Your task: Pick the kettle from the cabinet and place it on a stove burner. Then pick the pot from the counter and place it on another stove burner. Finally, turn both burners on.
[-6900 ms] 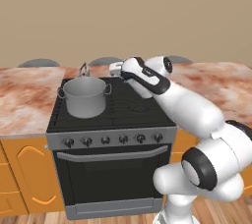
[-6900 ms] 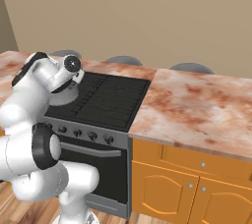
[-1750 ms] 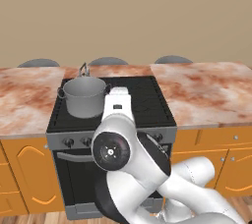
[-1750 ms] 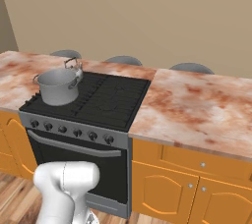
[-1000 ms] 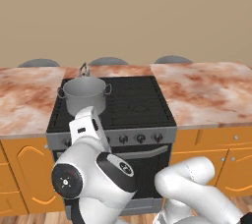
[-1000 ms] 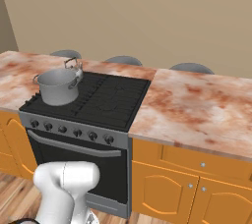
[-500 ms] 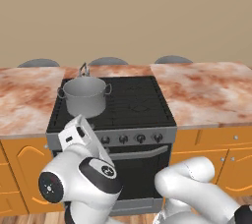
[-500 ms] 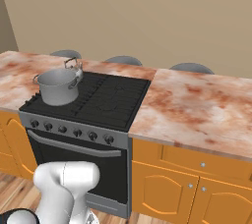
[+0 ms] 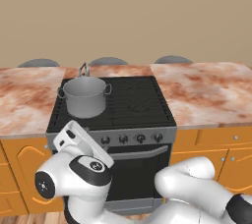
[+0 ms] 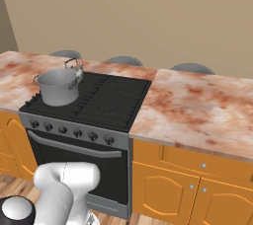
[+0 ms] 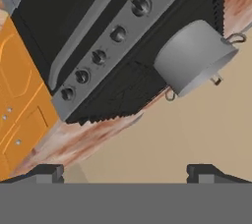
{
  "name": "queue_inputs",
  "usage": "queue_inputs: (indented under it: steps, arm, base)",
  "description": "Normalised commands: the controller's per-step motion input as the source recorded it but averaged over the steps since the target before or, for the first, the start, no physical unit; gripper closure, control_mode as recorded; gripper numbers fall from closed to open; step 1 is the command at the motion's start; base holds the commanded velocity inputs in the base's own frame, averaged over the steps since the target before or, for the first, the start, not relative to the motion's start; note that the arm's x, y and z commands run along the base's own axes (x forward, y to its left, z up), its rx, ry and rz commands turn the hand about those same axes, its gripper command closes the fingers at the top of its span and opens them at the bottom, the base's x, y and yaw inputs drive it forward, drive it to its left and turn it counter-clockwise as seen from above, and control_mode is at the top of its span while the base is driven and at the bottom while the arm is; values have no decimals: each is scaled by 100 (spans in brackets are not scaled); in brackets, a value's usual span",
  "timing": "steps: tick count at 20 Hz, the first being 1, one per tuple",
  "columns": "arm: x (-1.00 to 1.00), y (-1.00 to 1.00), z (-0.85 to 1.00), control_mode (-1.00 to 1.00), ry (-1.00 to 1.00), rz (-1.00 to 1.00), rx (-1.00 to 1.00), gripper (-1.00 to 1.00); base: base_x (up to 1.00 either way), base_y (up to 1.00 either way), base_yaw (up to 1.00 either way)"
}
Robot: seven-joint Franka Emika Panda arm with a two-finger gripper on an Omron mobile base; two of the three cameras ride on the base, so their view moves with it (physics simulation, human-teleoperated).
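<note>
One pot (image 9: pixel 84 96), apparently one kettle (image 9: pixel 83 70)

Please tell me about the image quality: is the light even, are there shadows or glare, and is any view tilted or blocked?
Left base view: soft, even light, no glare; the pot is faintly shaded, and the arm blocks the lower picture. Right base view: equally flat light, the range sharp. Hand view: strongly rolled, slightly soft, the knob strip running diagonally.
</note>
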Motion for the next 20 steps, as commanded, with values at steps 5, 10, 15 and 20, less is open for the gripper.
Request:
queue_inputs:
  steps: [5, 10, 15, 20]
  arm:
    - [32, 12, -24, -100, 11, 7, -20, -100]
    - [30, 12, -33, -100, 8, 8, -20, -100]
    - [27, 6, -41, -100, 5, 7, -19, -100]
    - [17, 7, -46, -100, 0, 3, -17, -100]
  base:
    - [0, 0, 0]
    - [0, 0, 0]
    - [0, 0, 0]
    - [0, 0, 0]
